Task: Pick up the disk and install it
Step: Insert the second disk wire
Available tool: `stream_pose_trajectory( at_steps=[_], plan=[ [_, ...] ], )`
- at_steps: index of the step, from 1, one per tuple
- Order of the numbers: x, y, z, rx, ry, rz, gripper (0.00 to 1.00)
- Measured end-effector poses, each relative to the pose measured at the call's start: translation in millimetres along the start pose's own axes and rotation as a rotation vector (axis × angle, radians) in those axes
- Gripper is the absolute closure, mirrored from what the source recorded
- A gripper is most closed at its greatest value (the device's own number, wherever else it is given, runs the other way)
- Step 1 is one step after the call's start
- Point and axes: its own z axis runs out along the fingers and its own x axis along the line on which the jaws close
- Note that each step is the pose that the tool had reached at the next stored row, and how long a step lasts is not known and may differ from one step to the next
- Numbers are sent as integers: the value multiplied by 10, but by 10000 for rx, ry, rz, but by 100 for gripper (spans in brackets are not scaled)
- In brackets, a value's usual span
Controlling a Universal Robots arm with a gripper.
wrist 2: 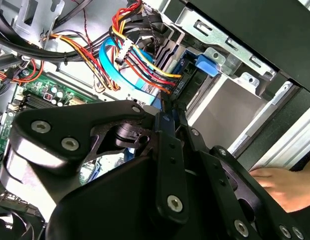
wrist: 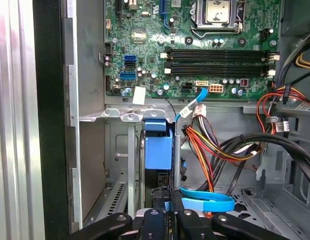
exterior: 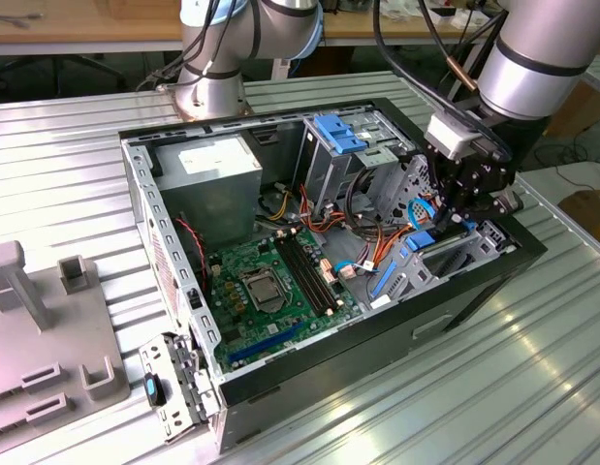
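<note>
I see the open computer case lying on a ribbed metal table, a wooden bench at 11 o'clock. My gripper is closed narrowly on the disk, its smooth blue carrier standing edge-on in the grey metal drive bay, below the green motherboard.
</note>
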Motion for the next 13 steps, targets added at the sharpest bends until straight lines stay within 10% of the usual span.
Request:
stream_pose_trajectory(
  at_steps=[13],
  plan=[
    [5,-16,-143,1,-3,0,76]
  ],
)
